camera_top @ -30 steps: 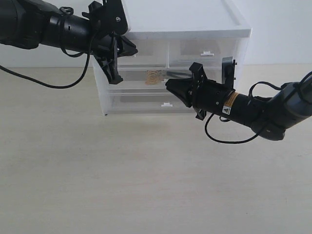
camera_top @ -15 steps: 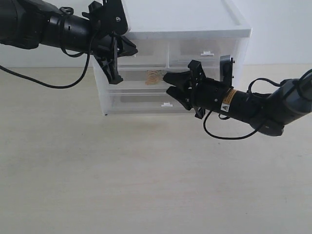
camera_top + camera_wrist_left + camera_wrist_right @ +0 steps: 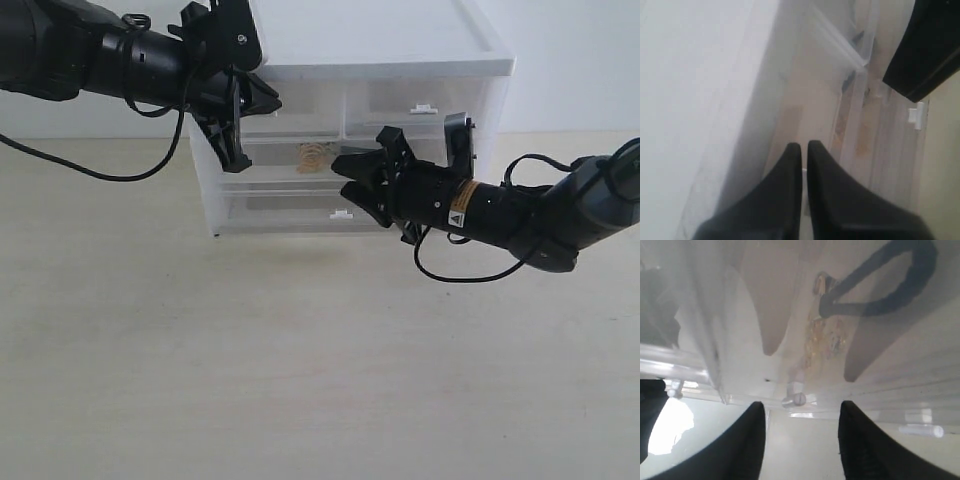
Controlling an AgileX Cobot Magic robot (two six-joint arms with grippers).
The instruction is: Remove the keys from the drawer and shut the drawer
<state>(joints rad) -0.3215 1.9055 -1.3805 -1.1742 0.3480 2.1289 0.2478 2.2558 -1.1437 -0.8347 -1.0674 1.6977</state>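
The keys (image 3: pixel 316 156) lie inside the drawer (image 3: pixel 275 162), gold rings showing through its translucent front, which looks flush with the cabinet. My right gripper (image 3: pixel 340 174) is open just in front of that drawer. In the right wrist view its fingers straddle the small white tab handle (image 3: pixel 795 399) without touching it, with the keys (image 3: pixel 826 337) and their black loop strap (image 3: pixel 892 282) behind the front. My left gripper (image 3: pixel 272 102) is at the cabinet's upper left front. In the left wrist view the left gripper (image 3: pixel 804 145) is shut, only a thin pale slit between its fingers.
The white cabinet (image 3: pixel 380 40) stands at the back of a pale wooden table (image 3: pixel 300 360). Two half-width drawers (image 3: pixel 420 100) sit above the task drawer, and a lower wide drawer with its own tab (image 3: pixel 343 214) sits below. Black cables trail from both arms.
My right gripper has opened in front of the drawer, barely moving. The left arm has stayed where it was.
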